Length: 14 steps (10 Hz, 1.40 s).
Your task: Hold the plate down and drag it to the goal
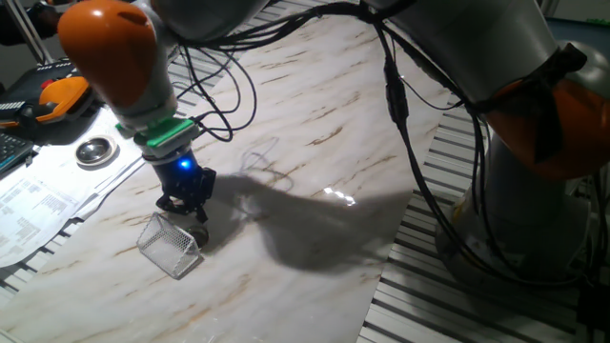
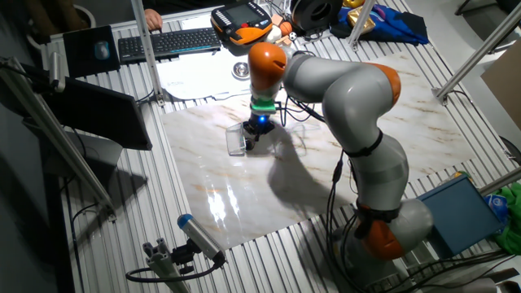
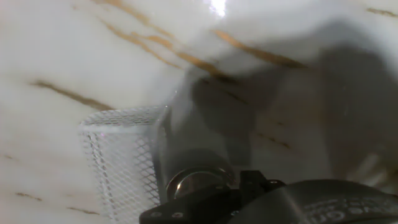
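Observation:
The plate [image 3: 196, 180], a small shiny silver disc with a raised rim, lies on the marble table right at the open side of the goal [image 3: 124, 165], a small silvery wire-mesh box. In the hand view my gripper [image 3: 239, 193] is directly over the plate's near edge, and its dark fingers look pressed together onto the plate. In one fixed view the gripper [image 1: 193, 217] points down just above and right of the goal [image 1: 172, 246], and the plate [image 1: 200, 235] shows as a small dark spot under the fingertips. In the other fixed view the gripper [image 2: 255, 133] stands beside the goal [image 2: 238, 141].
A larger round silver dish [image 1: 95, 151] sits on papers at the table's left edge and also shows in the other fixed view [image 2: 241, 71]. Black cables [image 1: 229, 105] hang from the arm over the marble. An orange teach pendant [image 1: 57, 95] and a keyboard [image 2: 167, 41] lie beyond the table.

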Motion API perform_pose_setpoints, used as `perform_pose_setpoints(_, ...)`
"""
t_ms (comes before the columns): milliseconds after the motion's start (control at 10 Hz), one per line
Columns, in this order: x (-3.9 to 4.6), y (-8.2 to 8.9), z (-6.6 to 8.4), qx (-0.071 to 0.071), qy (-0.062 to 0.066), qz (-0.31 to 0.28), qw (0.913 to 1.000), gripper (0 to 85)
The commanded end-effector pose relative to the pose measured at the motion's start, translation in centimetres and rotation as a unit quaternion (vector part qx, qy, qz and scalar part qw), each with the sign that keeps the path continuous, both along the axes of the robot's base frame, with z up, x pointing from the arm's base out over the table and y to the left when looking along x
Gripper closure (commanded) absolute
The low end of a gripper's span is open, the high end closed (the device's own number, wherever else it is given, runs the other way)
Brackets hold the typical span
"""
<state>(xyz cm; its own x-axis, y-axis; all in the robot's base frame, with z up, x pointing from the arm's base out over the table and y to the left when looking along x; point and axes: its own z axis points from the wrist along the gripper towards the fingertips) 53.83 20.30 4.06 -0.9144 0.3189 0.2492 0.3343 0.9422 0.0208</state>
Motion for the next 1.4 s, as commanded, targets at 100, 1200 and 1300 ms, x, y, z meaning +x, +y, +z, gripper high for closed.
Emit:
perform_pose_setpoints(100, 0.08, 0.1, 0.3, -0.01, -0.005, -0.145, 0.9893, 85.0)
perform_pose_setpoints(1200, -0.46, -0.7, -0.5, -0.059, -0.029, -0.447, 0.8922, 85.0)
perform_pose_setpoints(1300, -0.44, -0.9, -0.8, -0.08, -0.037, -0.453, 0.8873, 85.0)
